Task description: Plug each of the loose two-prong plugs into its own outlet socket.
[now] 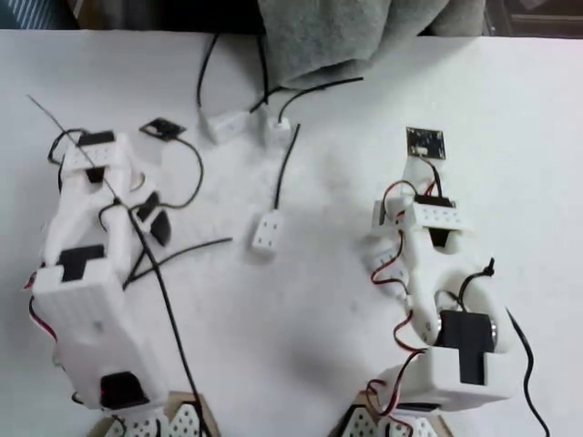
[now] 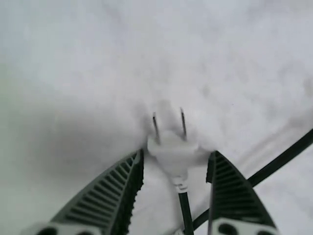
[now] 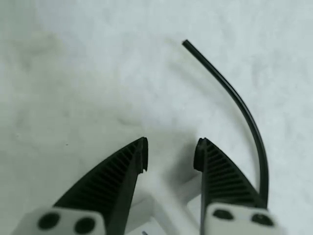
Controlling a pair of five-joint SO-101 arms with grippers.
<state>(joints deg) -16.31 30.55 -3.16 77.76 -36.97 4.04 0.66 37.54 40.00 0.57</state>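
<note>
A white two-prong plug (image 2: 172,147) lies flat on the white table, prongs pointing away from my left gripper (image 2: 176,157), its black cord (image 2: 185,213) running back between the fingers. That gripper is open, one finger on each side of the plug with a small gap at each. From above, the left gripper (image 1: 155,217) sits low at the table's left. A white outlet socket (image 1: 267,230) with a short black lead lies mid-table. Two more white sockets (image 1: 223,125) (image 1: 278,129) lie farther back. My right gripper (image 3: 171,154) is open partly over a white socket beside a curved black cord (image 3: 234,98).
A grey cloth (image 1: 355,32) hangs over the table's back edge behind the far sockets. The right arm (image 1: 428,218) is folded at the right side. A long black cable (image 1: 168,309) crosses the left arm. Bare table lies between the arms.
</note>
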